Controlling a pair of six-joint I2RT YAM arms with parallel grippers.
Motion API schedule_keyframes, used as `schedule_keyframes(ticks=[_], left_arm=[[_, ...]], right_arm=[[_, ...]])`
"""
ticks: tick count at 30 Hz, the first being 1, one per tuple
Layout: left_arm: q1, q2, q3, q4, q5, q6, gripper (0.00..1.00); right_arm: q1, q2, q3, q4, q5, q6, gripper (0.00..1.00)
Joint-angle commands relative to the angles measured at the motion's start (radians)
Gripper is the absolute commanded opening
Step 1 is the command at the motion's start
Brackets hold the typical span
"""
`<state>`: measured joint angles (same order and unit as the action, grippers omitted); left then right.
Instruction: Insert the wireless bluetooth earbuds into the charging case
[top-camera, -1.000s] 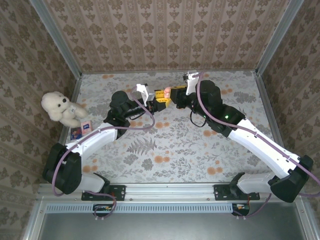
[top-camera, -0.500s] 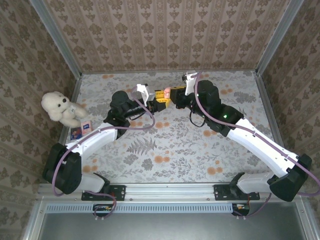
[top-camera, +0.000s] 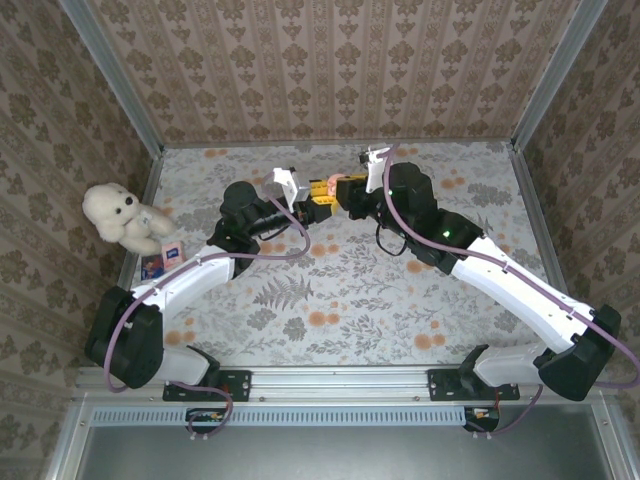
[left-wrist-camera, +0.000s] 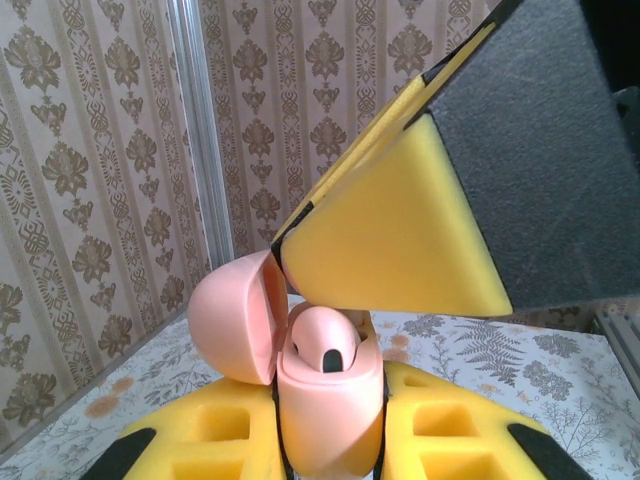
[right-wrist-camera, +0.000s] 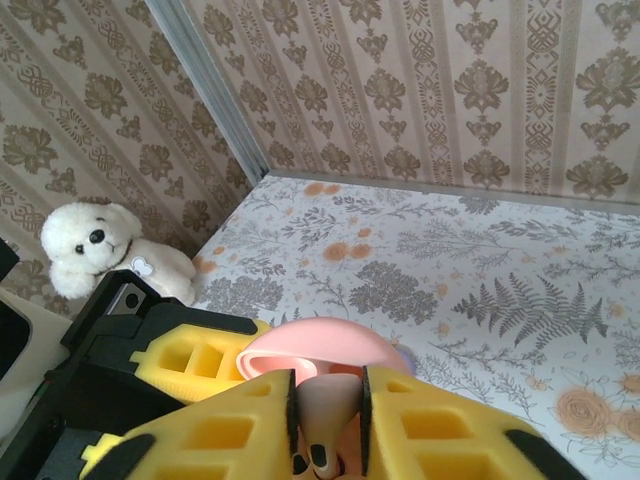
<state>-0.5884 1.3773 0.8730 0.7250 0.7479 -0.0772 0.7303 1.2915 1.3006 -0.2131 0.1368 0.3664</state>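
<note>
Top view, near edge to far wall. Both arms rise from the near edge of the flower-patterned table (top-camera: 400, 290) and lean inward over it. At the left edge lies a small card (top-camera: 163, 260), with a white teddy bear (top-camera: 122, 217) just beyond it, against the side wall. Past the table's middle the two grippers meet tip to tip.

The left gripper (top-camera: 322, 198) is pressed together on the charging case (top-camera: 335, 183), which looks pale pink here. In the left wrist view the case (left-wrist-camera: 330, 410) stands upright between the yellow foam pads (left-wrist-camera: 200, 440). Its lid (left-wrist-camera: 235, 320) is swung open to the left, and an earbud (left-wrist-camera: 325, 350) sits in the body.

The right gripper (top-camera: 345, 190) comes in from the opposite side. One of its pads (left-wrist-camera: 400, 230) hangs just above the open case. In the right wrist view its fingers (right-wrist-camera: 220, 430) stand close together, and a pale piece shows in the narrow gap. Whether they pinch it cannot be told.

Behind stands the patterned back wall (top-camera: 330, 70).
</note>
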Motion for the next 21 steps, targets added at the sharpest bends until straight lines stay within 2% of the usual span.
schedule_keyframes(ticks=[1, 4, 10, 16, 21], left_arm=[[-0.008, -0.023, 0.032, 0.031, 0.000, 0.017, 0.00], [-0.008, -0.023, 0.026, 0.033, 0.001, 0.014, 0.00], [-0.008, -0.023, 0.014, 0.042, -0.002, 0.011, 0.00], [-0.008, -0.023, 0.002, 0.048, -0.005, 0.010, 0.00], [-0.008, -0.022, -0.003, 0.052, -0.006, 0.012, 0.00]], right_arm=[[0.021, 0.023, 0.017, -0.065, 0.016, 0.009, 0.32], [0.018, 0.032, 0.048, -0.079, 0.041, 0.041, 0.45], [0.002, 0.036, 0.097, -0.072, 0.041, 0.111, 0.57], [-0.019, 0.010, 0.126, -0.070, 0.029, 0.161, 0.64], [-0.057, -0.028, 0.140, -0.094, 0.023, 0.200, 0.66]])
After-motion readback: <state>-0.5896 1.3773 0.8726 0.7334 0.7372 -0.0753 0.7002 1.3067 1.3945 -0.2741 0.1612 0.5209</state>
